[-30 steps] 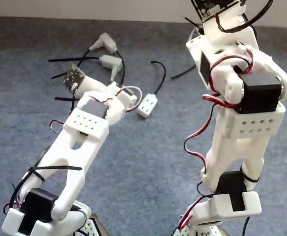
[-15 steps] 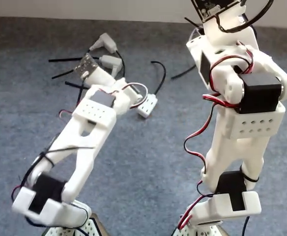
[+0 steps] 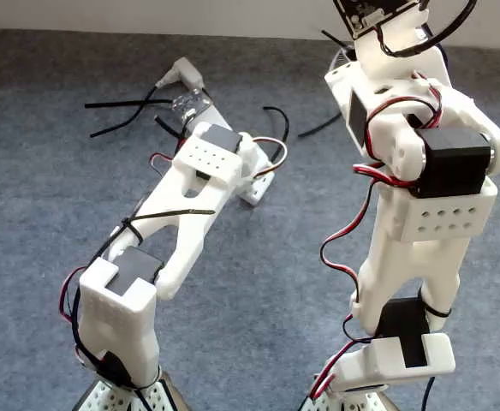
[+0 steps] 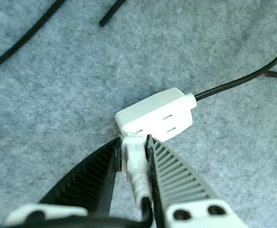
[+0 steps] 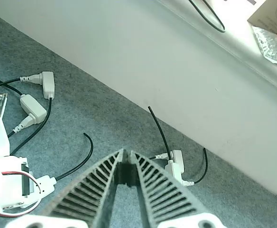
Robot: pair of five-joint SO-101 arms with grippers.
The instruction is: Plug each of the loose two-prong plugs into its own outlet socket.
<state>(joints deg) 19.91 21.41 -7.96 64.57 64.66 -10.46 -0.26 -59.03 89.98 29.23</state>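
Two cords (image 4: 24,35) lie near the left gripper (image 4: 133,141) clamping a plug (image 4: 136,172).

Both arms are white printed shells: left arm (image 3: 181,223), right arm (image 3: 421,214). Black servo blocks (image 3: 455,158) sit at the joints. Thin red, black and white wires (image 3: 322,248) loop outside the links. Dot-grid hole panels (image 3: 443,218) on a link of each arm. Thin black cable tie (image 3: 169,215) across the left arm. Small circuit board (image 3: 190,104) at the left wrist. Left jaws: one black ribbed, one grey ribbed, white mount with two screw holes (image 4: 200,210). Right jaws both grey, ribbed.
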